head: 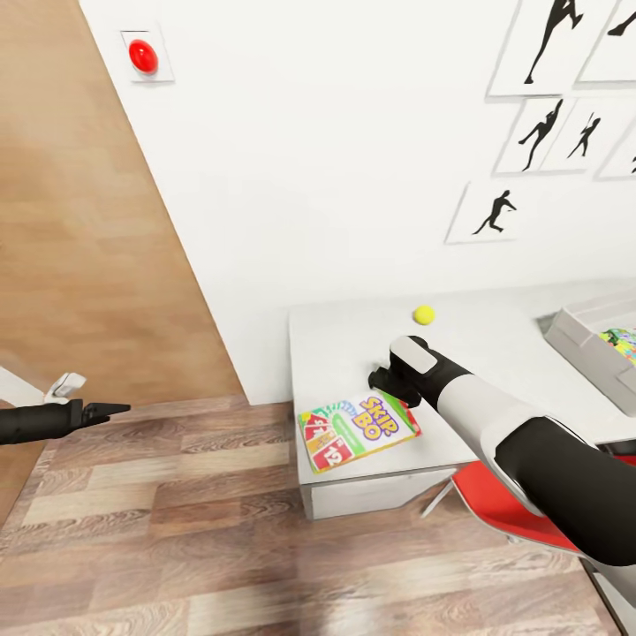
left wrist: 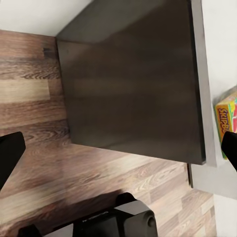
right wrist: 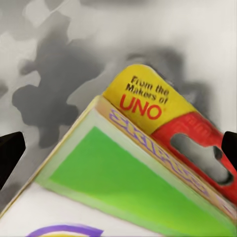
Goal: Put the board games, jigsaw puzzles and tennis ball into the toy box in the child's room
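A SKIP-BO board game point(head: 358, 431) lies flat on the table point(head: 495, 353) near its front left corner, all of it on the tabletop. My right gripper point(head: 389, 382) hovers at the box's far end. In the right wrist view the box point(right wrist: 128, 182) sits close below, and the gripper point(right wrist: 118, 148) is open with its fingertips point(right wrist: 10, 150) wide apart. The tennis ball point(head: 424, 314) rests further back on the table. The toy box point(head: 579, 336) stands at the right edge with a multicoloured flat item point(head: 620, 341) inside. My left gripper point(head: 110, 409) is open over the floor, far left.
A red chair seat point(head: 490, 499) sits below my right arm at the table's front. The left wrist view looks at the table's dark end panel point(left wrist: 133, 84), with the SKIP-BO box point(left wrist: 226, 123) on top and wood floor point(left wrist: 39, 98) around. White wall with framed silhouettes point(head: 548, 132) behind.
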Robot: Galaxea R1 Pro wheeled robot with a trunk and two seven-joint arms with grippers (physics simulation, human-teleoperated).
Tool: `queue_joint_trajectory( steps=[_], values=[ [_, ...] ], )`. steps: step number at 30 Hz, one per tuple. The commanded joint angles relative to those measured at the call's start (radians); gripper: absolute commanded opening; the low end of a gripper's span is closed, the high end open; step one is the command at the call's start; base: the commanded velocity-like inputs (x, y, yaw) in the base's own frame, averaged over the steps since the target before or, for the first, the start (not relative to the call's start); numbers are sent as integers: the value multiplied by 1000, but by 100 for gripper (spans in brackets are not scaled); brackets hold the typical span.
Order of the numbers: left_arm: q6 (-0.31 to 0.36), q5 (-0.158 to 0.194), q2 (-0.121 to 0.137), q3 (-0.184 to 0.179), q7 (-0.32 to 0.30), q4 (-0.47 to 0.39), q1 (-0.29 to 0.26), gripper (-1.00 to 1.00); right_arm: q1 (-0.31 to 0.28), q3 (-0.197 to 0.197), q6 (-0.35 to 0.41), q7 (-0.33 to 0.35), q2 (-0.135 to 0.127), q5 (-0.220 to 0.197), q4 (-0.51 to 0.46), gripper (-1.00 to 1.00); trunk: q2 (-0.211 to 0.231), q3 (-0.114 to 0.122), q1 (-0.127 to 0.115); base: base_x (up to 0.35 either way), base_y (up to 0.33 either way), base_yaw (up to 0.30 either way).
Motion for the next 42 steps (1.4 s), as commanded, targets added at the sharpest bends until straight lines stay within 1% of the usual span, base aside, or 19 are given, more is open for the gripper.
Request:
queue_joint_trajectory(
  steps=[1,17,42],
  values=[
    [10,-10,0,2,-10,-1,-1,100,-1,5,6,-4,-1,-4,-1,100,-2,-2,1,0,49,0],
    [11,-10,-1,1,-8,-1,-1,100,-1,6,6,-4,-2,-3,-1,100,-2,-2,1,0,102,0],
    [9,-10,-2,0,-10,-1,-1,100,-1,6,11,-4,-2,-3,-1,100,-2,-2,1,-15,-11,0]
  ],
)
